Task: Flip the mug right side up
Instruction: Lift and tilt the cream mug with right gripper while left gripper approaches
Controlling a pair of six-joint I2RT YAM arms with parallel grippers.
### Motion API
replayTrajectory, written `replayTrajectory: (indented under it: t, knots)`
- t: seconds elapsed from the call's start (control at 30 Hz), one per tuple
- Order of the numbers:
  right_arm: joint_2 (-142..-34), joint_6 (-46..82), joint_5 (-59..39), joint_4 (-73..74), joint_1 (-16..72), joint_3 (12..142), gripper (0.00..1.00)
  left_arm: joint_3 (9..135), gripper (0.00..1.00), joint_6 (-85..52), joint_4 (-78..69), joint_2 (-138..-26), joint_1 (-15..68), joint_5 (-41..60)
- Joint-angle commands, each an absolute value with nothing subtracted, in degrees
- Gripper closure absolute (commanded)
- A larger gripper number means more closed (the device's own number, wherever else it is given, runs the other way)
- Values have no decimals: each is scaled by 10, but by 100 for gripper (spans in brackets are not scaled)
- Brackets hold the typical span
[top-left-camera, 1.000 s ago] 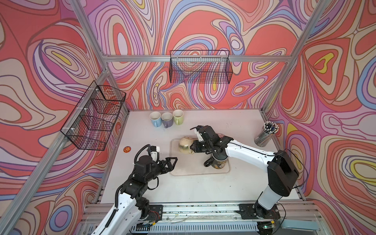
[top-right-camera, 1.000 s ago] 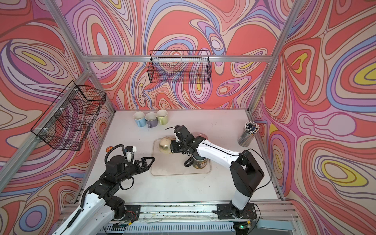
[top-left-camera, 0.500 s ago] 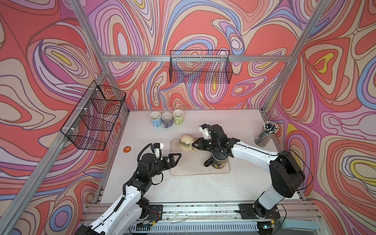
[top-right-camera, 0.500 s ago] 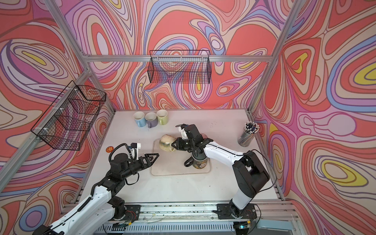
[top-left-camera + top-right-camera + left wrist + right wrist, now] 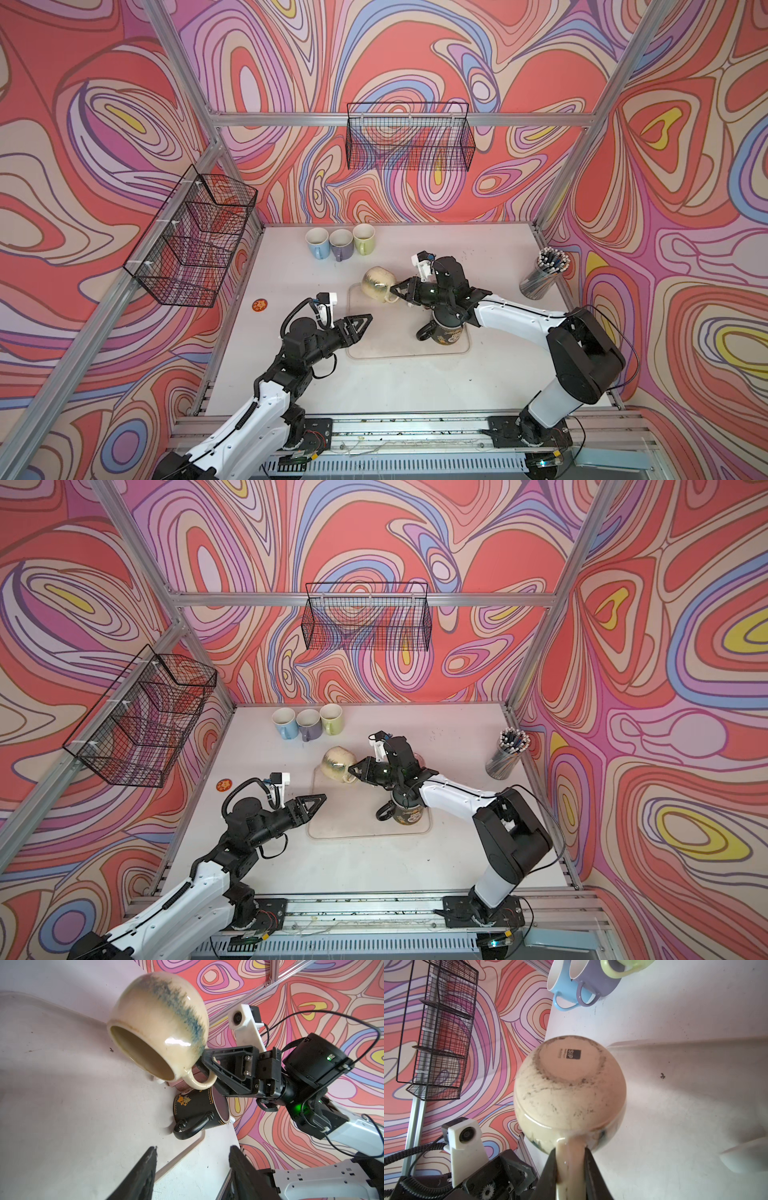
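Observation:
The cream mug [image 5: 377, 284] [image 5: 337, 764] hangs over the far left corner of the beige mat [image 5: 395, 353], tipped on its side. Its base [image 5: 569, 1059] faces the right wrist camera and its mouth [image 5: 143, 1057] slants down toward the mat. My right gripper [image 5: 401, 291] [image 5: 358, 771] [image 5: 570, 1159] [image 5: 204, 1072] is shut on the mug's handle. My left gripper [image 5: 368, 322] [image 5: 322, 802] [image 5: 193, 1148] hovers at the mat's left edge, pointing at the mug. It is open, its jaws partly apart with nothing between them.
A black mug [image 5: 446, 332] [image 5: 197, 1109] stands upright on the mat under my right arm. Three pastel mugs [image 5: 340, 243] line the back. A pen cup [image 5: 544, 274] stands at the right, and an orange disc [image 5: 259, 305] lies at the left. Wire baskets [image 5: 409, 137] hang on the walls.
My left gripper has reached right to the mat's edge and its jaws have narrowed. My right gripper has risen, lifting and turning the cream mug by its handle.

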State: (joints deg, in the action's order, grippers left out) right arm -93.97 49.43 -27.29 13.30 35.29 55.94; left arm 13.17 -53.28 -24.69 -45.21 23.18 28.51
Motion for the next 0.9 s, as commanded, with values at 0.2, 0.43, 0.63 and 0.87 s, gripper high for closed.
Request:
replayTrajectory:
  t: [0.2, 0.43, 0.63, 0.87]
  knots:
    - [-886, 557, -221, 363, 352, 520, 100, 132, 37, -561, -369, -486, 291, 191]
    - [-881, 569, -193, 399, 353, 512, 100, 157, 26, -572, -413, -536, 301, 165]
    - [-879, 570, -185, 412, 354, 511, 100, 175, 25, -607, -516, -613, 305, 158]
    - [-872, 572, -181, 422, 354, 507, 100, 223, 29, -629, -606, -698, 311, 172]
